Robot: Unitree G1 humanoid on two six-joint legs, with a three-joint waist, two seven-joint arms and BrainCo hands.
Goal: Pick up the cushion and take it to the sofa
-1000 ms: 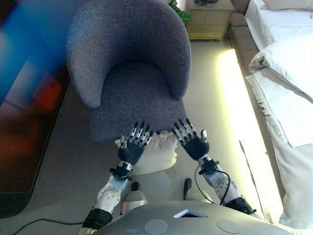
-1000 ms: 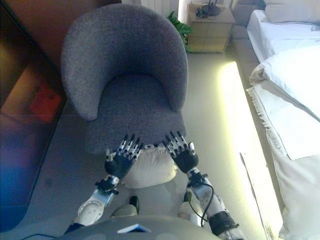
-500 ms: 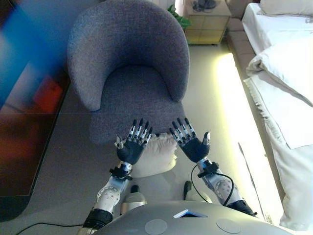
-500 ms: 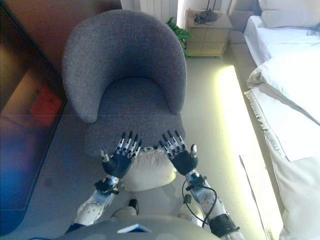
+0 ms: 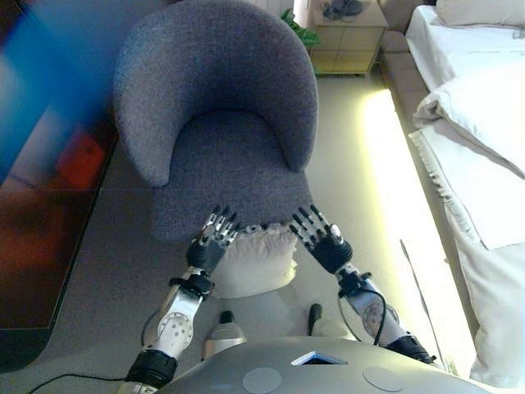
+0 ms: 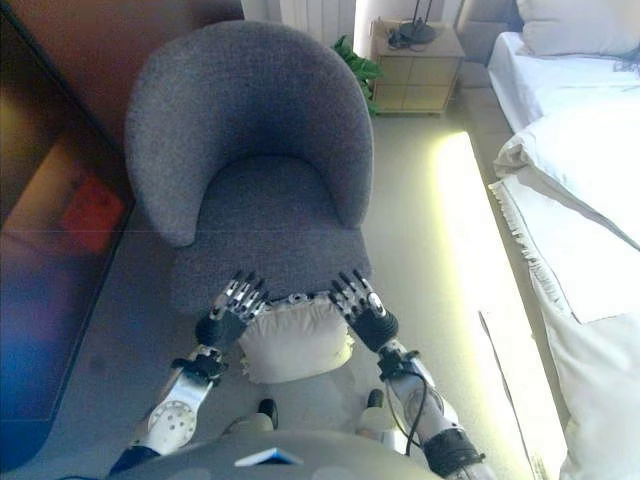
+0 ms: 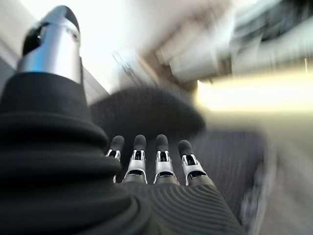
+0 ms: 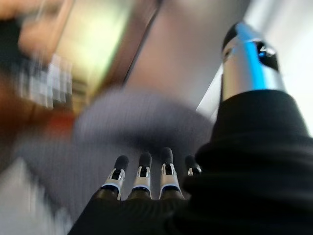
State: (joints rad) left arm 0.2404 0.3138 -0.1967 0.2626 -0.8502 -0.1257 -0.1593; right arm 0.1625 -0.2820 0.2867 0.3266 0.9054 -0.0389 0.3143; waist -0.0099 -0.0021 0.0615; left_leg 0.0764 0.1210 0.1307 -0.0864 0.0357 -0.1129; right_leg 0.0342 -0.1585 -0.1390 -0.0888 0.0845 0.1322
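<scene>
A cream-white cushion (image 5: 256, 261) lies on the floor against the front of a grey armchair (image 5: 221, 123); it also shows in the right eye view (image 6: 293, 338). My left hand (image 5: 210, 243) is at the cushion's left upper corner, fingers straight and open. My right hand (image 5: 322, 240) is at the cushion's right upper corner, fingers straight and open. Neither hand holds anything. In the left wrist view the fingers (image 7: 146, 159) point at the blurred armchair. In the right wrist view the fingers (image 8: 142, 174) point the same way.
A bed with white bedding (image 5: 480, 123) runs along the right. A small wooden bedside cabinet (image 5: 344, 33) and a green plant (image 5: 297, 25) stand behind the armchair. A dark glossy panel (image 5: 41, 180) lines the left side. Pale floor (image 5: 369, 164) lies between armchair and bed.
Both hands are still at the cushion's two upper corners. The left hand has turned from palm-up to edge-on. The cushion has not moved.
</scene>
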